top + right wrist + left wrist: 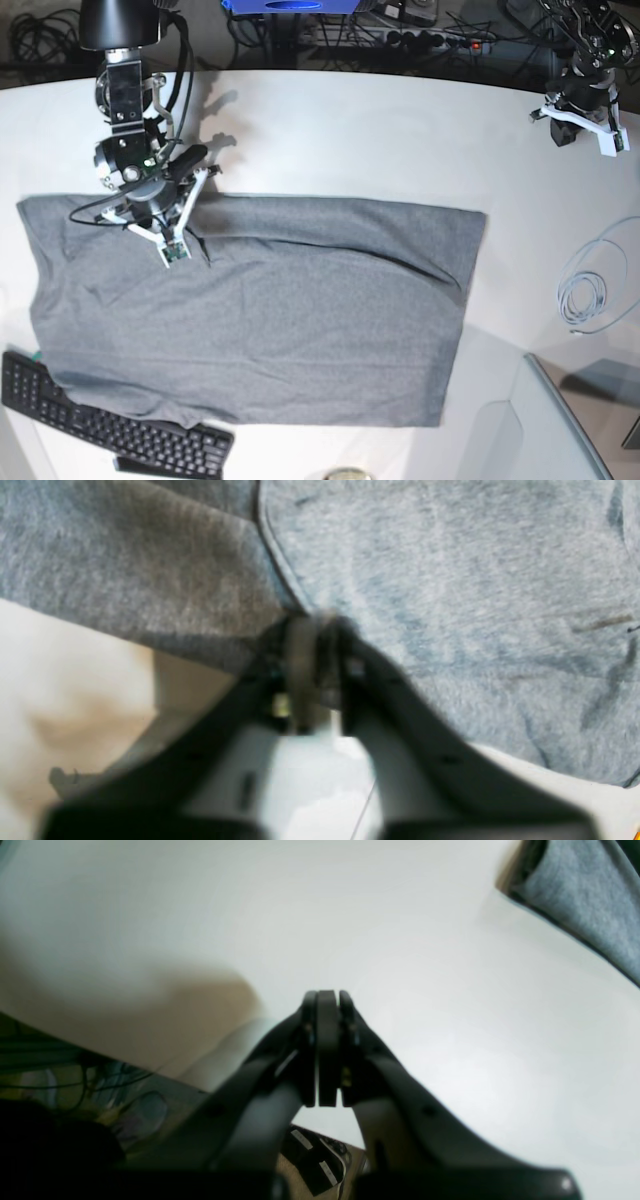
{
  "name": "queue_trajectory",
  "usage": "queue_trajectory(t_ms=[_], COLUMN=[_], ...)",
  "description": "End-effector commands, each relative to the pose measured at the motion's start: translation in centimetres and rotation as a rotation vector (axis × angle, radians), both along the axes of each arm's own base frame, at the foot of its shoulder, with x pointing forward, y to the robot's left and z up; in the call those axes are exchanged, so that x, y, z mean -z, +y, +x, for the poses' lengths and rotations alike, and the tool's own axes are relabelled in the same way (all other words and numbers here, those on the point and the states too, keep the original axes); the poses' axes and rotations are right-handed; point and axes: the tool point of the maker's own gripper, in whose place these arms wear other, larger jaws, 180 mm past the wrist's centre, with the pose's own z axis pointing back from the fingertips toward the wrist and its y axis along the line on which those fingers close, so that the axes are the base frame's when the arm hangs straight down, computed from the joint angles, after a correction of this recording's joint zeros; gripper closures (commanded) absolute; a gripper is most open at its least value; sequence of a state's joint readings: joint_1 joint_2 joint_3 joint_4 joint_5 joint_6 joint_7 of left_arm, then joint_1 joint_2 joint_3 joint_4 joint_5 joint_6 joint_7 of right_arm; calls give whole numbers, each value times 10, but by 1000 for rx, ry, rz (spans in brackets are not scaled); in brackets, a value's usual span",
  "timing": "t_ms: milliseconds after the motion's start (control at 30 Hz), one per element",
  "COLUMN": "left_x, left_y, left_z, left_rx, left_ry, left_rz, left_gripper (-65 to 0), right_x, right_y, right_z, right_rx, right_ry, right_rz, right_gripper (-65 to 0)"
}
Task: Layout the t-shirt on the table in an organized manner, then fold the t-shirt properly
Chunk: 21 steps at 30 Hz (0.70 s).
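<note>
I am closing the tips of my right gripper (pixel 312 622) on the t-shirt edge, aiming to drag low along the table (pixel 350 130); left gripper (pixel 327 995) idling closed, empty.

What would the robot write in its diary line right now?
t-shirt: spread on table | right gripper: closing, at shirt's top edge | left gripper: shut, empty, away from shirt | keyboard: under shirt corner

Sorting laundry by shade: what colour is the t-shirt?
Plain heather-grey knit t-shirt, no print; clearest in the base view.
</note>
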<state>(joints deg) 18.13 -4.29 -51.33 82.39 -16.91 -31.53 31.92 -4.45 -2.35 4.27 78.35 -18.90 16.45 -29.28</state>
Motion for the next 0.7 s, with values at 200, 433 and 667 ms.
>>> queue_trajectory(t_ms=[200, 433, 667], left_x=[-12, -11, -11], left_y=[7, 6, 7], left_z=[5, 5, 5], left_rx=[1, 2, 3], left_ry=[-40, -39, -38], left_rz=[24, 22, 23], left_gripper=[0, 0, 0], right_x=[-16, -36, -35], right_y=[-7, -21, -24], right_z=[21, 55, 84], right_rx=[-8, -28, -48], right_ry=[-65, -120, -107], right_rz=[-21, -107, -154], right_gripper=[-8, -8, -8])
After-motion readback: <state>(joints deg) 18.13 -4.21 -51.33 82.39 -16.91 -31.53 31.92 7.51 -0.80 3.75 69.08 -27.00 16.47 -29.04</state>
